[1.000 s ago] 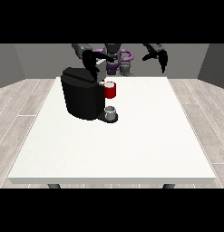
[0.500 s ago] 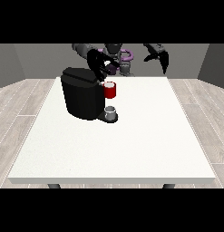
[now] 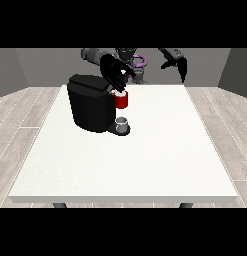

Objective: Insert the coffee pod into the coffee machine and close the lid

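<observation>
The black coffee machine (image 3: 90, 102) stands on the left half of the white table (image 3: 145, 155). Its red pod holder (image 3: 121, 100) juts out at the front, above a small grey cup (image 3: 123, 123) on the machine's base. The hand at the view's left (image 3: 112, 71) hovers just above the holder and the machine's top, fingers pointing down. A small pale thing, apparently the coffee pod (image 3: 126, 76), sits in the red holder. The hand at the view's right (image 3: 178, 62) hangs raised over the table's far right edge, fingers relaxed and holding nothing.
A purple ring-shaped part (image 3: 140, 61) shows by the robot's torso behind the table's far edge. Wood-look floor surrounds the table on all sides.
The hand at the view's left has moved to the view's right and slightly down, and is now over the red holder. The other hand has barely shifted.
</observation>
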`<state>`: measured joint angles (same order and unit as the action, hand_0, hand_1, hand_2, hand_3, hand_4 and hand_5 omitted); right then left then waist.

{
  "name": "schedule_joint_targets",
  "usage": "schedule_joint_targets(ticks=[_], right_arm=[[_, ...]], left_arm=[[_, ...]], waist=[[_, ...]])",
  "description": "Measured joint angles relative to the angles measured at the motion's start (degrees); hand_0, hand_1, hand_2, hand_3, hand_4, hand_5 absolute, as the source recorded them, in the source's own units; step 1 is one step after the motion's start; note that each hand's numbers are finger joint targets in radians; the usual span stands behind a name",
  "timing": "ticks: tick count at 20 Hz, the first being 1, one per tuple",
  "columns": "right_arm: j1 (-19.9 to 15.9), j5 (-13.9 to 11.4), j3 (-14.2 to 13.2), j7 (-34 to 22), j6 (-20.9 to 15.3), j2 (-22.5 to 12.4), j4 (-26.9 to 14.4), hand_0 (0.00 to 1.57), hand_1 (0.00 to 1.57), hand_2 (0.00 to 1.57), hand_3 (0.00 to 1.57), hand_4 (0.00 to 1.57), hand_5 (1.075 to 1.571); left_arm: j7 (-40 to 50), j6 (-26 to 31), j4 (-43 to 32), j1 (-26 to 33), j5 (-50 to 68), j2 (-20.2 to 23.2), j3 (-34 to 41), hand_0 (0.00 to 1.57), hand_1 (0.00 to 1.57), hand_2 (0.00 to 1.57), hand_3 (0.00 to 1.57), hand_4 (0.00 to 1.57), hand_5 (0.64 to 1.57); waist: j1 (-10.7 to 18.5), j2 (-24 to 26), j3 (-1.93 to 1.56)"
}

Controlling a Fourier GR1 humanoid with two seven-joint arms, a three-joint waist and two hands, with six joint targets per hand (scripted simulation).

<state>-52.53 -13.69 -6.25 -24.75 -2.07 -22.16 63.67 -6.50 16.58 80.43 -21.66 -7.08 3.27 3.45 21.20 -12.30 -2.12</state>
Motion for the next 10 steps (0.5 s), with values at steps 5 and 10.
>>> schedule_joint_targets(ticks=[5,10], right_arm=[[-2.05,-1.14,-1.64,-0.64,0.95,-2.36,0.54,0.0,0.0,0.0,0.0,0.0,1.571],[-0.91,-1.34,-3.59,-4.22,2.28,-4.19,3.67,0.0,0.0,0.0,0.0,0.0,1.571]], left_arm=[[-0.24,0.65,-0.34,-2.44,0.03,-0.39,-0.87,0.0,0.0,0.0,0.0,0.38,1.571],[-0.53,1.45,-0.3,-4.35,0.27,-0.85,-1.74,0.0,0.0,0.0,0.0,0.22,1.571]], waist=[[3.4,-2.32,-0.38],[6.28,-4.28,-0.7]])
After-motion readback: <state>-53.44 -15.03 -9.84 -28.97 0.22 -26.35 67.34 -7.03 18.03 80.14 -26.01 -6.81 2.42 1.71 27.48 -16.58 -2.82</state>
